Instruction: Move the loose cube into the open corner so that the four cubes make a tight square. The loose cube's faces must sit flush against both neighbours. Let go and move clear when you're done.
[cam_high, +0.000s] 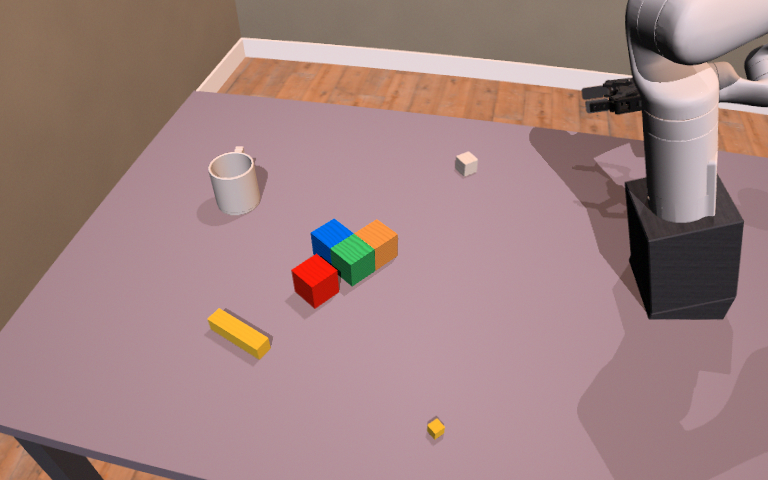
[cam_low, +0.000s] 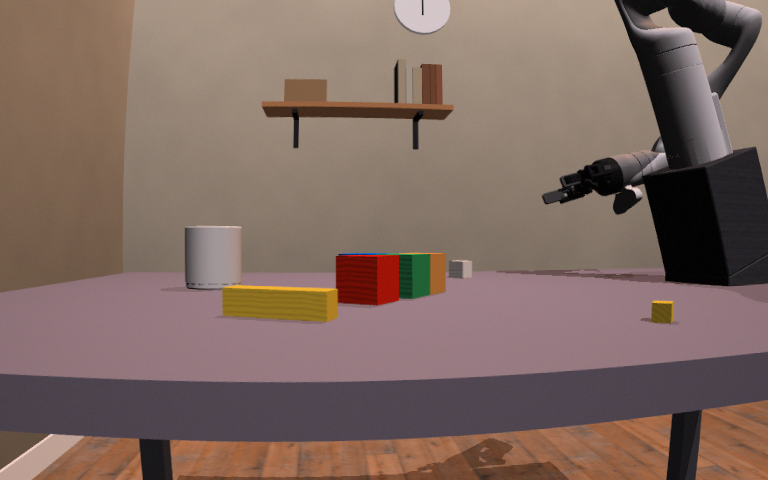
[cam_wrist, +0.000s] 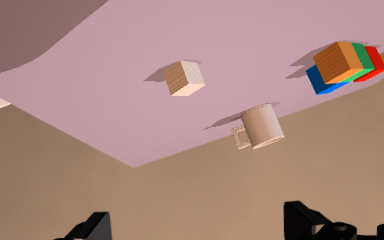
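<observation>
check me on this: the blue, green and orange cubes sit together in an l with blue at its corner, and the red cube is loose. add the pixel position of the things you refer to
The corner cube is the green one (cam_high: 352, 260) (cam_low: 414, 276), not the blue (cam_high: 331, 233); the top view shows green touching both blue and orange (cam_high: 378, 244) (cam_low: 437, 273) (cam_wrist: 337, 62).

Room, seemingly home: wall shelf (cam_low: 356, 109) with books (cam_low: 431, 83), clock (cam_low: 421, 12), wooden floorboards (cam_high: 339, 90) (cam_low: 362, 455)

Warm, moderate light; from above, the mug's (cam_high: 236, 185) (cam_low: 212, 258) (cam_wrist: 262, 126) shadows fall toward two and eight o'clock.
</observation>
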